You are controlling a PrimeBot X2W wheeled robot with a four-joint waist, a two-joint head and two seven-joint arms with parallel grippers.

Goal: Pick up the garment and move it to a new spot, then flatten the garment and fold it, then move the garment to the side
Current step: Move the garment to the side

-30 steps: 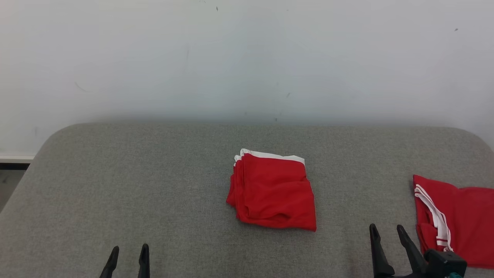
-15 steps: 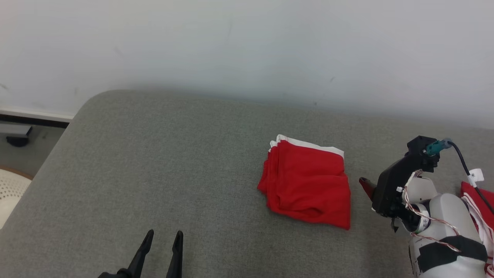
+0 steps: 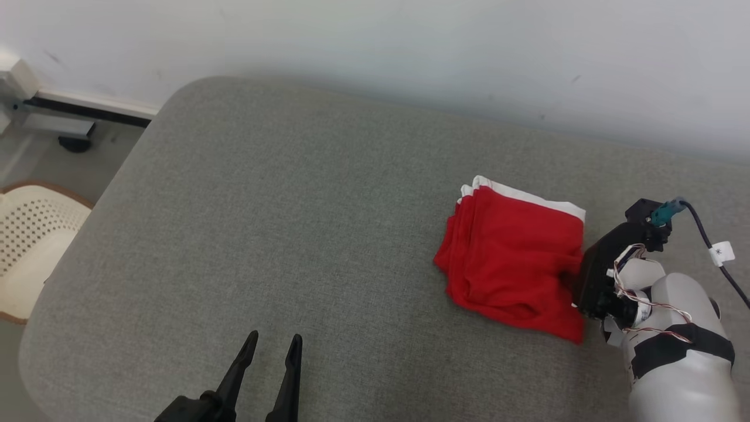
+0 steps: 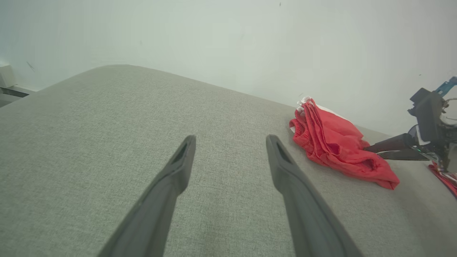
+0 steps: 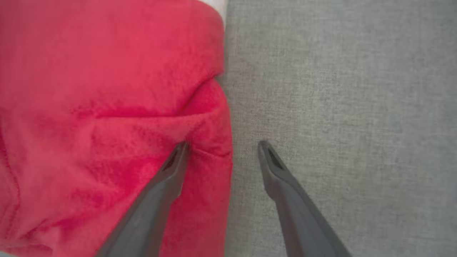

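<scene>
1 grey surface (image 3: 293, 205) by a white wall (image 3: 410, 35) bears the garment (image 3: 515, 258); left end effector (image 3: 274, 339) and right end effector (image 5: 223, 144) gape.

The folded red cloth garment (image 3: 515, 264) carries a white band along one edge. The woven cushion (image 3: 293, 205) under the garment is plain grey. My left gripper (image 3: 274, 336) and right gripper (image 5: 223, 142) are dark charcoal.

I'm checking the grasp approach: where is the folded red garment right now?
In the head view the folded red garment lies right of centre on the grey cushion; the open right gripper straddles its right edge.
</scene>
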